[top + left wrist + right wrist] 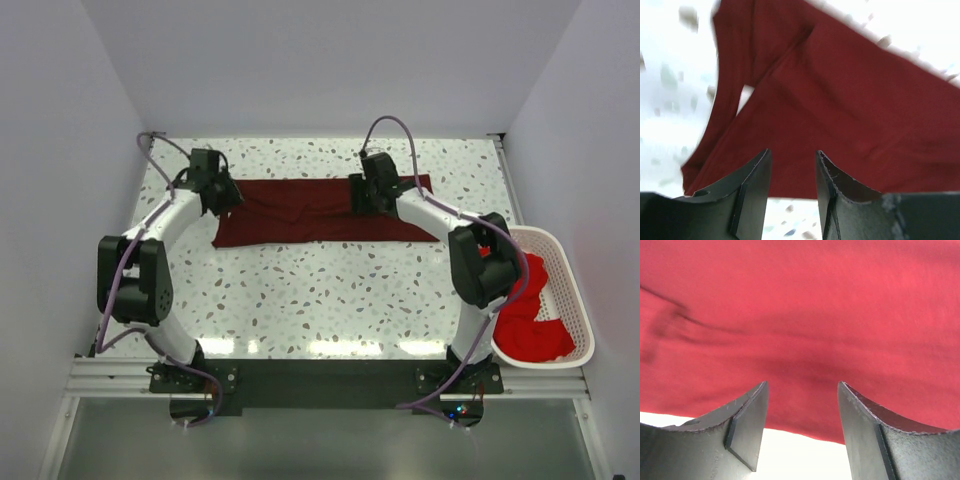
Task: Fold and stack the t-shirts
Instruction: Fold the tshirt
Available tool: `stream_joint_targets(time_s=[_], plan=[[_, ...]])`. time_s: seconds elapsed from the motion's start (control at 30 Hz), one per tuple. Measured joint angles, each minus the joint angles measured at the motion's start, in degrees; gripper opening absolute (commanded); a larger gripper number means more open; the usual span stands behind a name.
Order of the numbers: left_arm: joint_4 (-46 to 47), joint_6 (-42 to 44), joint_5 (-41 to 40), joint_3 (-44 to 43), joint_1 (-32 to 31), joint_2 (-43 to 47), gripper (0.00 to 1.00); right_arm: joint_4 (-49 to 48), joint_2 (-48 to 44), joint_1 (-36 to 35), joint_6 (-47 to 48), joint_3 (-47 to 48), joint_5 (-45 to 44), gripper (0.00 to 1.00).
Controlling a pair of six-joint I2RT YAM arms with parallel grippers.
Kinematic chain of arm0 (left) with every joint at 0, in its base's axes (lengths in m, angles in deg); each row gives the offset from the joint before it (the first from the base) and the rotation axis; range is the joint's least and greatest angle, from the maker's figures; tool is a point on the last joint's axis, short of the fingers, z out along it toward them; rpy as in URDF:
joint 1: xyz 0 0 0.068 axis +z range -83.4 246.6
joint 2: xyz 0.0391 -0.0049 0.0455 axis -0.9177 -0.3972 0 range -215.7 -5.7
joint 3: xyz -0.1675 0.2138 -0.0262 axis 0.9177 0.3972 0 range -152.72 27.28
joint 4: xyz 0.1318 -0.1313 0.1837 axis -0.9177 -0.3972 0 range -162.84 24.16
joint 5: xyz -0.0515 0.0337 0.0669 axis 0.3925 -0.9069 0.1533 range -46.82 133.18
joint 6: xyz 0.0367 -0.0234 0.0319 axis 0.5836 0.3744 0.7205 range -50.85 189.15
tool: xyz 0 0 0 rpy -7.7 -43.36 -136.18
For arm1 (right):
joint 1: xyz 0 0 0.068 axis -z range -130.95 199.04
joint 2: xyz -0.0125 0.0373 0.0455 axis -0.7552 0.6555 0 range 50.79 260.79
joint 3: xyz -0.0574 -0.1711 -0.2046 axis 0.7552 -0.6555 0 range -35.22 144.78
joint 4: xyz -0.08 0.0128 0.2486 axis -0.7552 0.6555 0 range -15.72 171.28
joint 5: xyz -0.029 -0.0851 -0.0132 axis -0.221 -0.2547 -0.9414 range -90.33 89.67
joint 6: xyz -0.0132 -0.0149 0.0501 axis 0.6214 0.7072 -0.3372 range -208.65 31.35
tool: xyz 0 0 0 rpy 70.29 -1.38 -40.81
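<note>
Shirt, dark maroon (320,215): lies flat on the speckled table (330,300), upper middle of the top view, folded into a long band running left to right. In the left wrist view a narrow flap, perhaps a sleeve, parts from the main cloth at upper left.

Shirts, brighter red (530,315): heaped in the white basket (565,250), lower right of the top view, not yet folded.

Left claw (222,195): at the band's left end, jaws parted, nothing between them, cloth lying just beyond the fingers (752,185).

Right claw (370,192): over the band right of centre, about midway between its upper and lower edges, jaws parted wider, empty.

Step in hand, by judgement: the lengthwise fold of the first shirt looks laid down and both claws are free of it.

Next move, by judgement: a crosswise fold. It calls for both claws to pinch one end of the band at its two corners and carry it over the other end, keeping the edges in line so that the cloth does not twist or bunch.
</note>
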Motion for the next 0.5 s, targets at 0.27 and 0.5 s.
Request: stream_joint_targets(time_s=[0.27, 0.5], plan=[[0.7, -0.4, -1.0, 11.8, 0.2, -4.9, 0.39, 5.8, 3.9, 1.9, 3.0, -2.0, -1.6, 0.61], [-3.0, 0.5, -3.6, 2.1, 2.0, -12.4, 0.4, 7.7, 3.1, 1.5, 0.9, -5.9, 2.3, 0.6]])
